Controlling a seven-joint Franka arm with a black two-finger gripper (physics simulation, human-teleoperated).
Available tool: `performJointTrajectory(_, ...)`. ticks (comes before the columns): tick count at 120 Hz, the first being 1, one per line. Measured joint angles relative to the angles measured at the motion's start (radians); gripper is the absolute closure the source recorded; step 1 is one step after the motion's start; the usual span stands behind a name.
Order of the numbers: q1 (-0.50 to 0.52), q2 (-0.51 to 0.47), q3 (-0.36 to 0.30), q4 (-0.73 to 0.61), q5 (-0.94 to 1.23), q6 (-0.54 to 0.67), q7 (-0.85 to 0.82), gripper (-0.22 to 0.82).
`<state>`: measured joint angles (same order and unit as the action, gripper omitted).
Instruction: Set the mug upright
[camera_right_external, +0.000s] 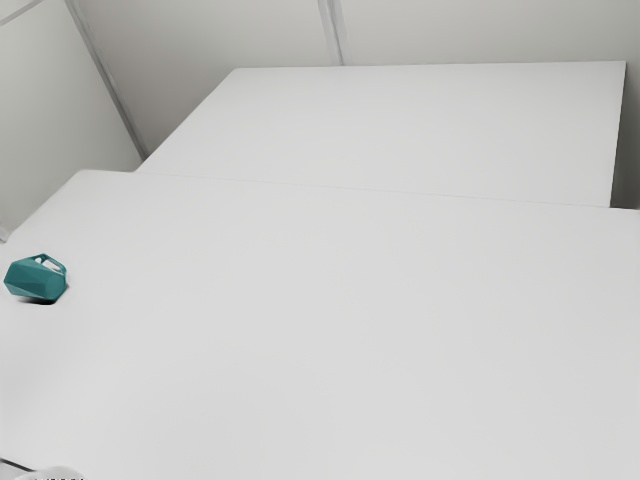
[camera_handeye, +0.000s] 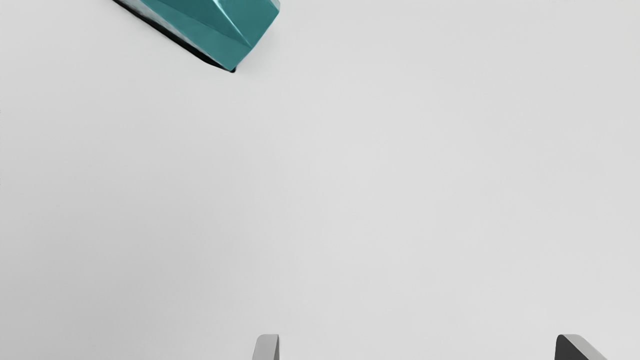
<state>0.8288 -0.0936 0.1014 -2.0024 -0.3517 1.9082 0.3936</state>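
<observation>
Gripper (camera_handeye: 418, 336): released, wide open, empty. Mug (camera_right_external: 36, 278): on its side on bench (camera_right_external: 350, 330), apart from gripper, near bench edge at exterior view's left, short of far L corner. Upright pos. not met.

Risks (est.): off-ctr. grip on faceted body may cause slip/roll; approach too low may strike bench; sideways push may shift mug twd. edge; release w/ base not flat may cause tip-over.

I'm getting bright, diffuse light across the pale surface (camera_right_external: 350, 320), though I can't tell where it comes from. A small, dark shadow sits under the teal mug (camera_right_external: 36, 281); my wrist view shows a thin white glint along its facet edge and soft gray shading on the surface.
</observation>
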Motion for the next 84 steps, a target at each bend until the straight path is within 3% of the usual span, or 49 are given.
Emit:
performJointTrajectory(25,0.133,0.212,0.020,0.093,-0.175,0.038,0.227,0.00)
performJointTrajectory(53,0.184,0.465,0.013,0.355,-0.272,-0.018,0.447,0.00)
performJointTrajectory(69,0.308,0.564,-0.107,0.443,-0.295,-0.054,0.574,0.00)
performJointTrajectory(84,0.341,0.677,-0.156,0.586,-0.275,-0.071,0.694,0.00)
